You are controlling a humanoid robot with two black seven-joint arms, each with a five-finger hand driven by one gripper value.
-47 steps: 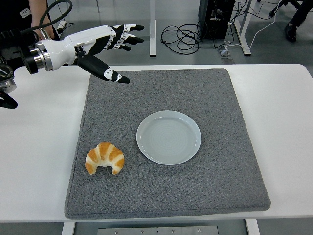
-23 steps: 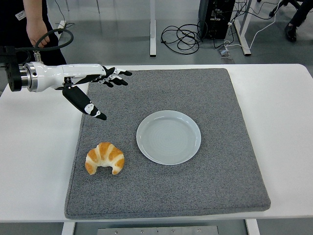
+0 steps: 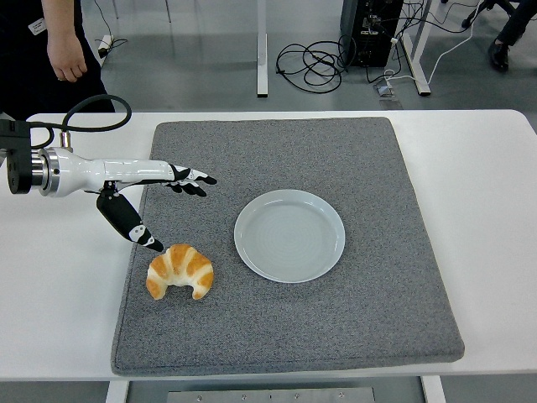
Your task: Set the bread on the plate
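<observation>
A golden croissant (image 3: 179, 271) lies on the grey mat (image 3: 369, 302) near its front left corner. A pale blue plate (image 3: 289, 235) sits empty at the mat's middle, to the right of the croissant. My left hand (image 3: 172, 206) comes in from the left edge, fingers spread and empty. It hovers just above and behind the croissant, thumb tip close to the croissant's left end. The right arm is out of view.
A person (image 3: 50, 42) in dark clothes stands at the top left behind the table. Cables and table legs lie on the floor beyond the far edge. The mat covers the middle of the white table (image 3: 487, 210).
My left hand has come down and nearer, from high over the mat's back left corner to just behind the croissant. The croissant and plate have not moved.
</observation>
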